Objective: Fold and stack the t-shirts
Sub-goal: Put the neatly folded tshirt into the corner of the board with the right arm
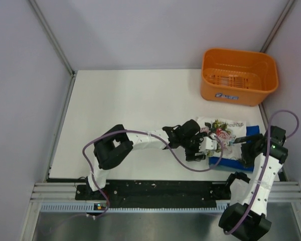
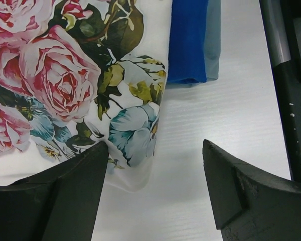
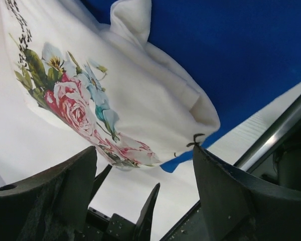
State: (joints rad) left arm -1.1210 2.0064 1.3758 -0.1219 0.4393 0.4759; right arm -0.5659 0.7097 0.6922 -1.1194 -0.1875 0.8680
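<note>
The white floral t-shirt (image 1: 226, 125) lies folded on top of the royal blue t-shirt (image 1: 253, 131) at the right of the table. My left gripper (image 1: 208, 145) is open at the floral shirt's near left edge; in the left wrist view its jaws (image 2: 155, 175) span bare table, with the left finger (image 2: 65, 191) at the floral shirt's (image 2: 55, 80) hem and the blue shirt (image 2: 188, 40) beyond. My right gripper (image 1: 242, 147) is open and empty at the stack's near right side. The right wrist view shows the floral shirt (image 3: 115, 90) on the blue one (image 3: 231, 50), ahead of the open right gripper (image 3: 145, 165).
An orange plastic basket (image 1: 231, 93) stands at the back right of the table. A metal rail (image 3: 271, 135) runs along the table's edge close to the right gripper. The left gripper's fingers (image 3: 151, 211) show low in the right wrist view.
</note>
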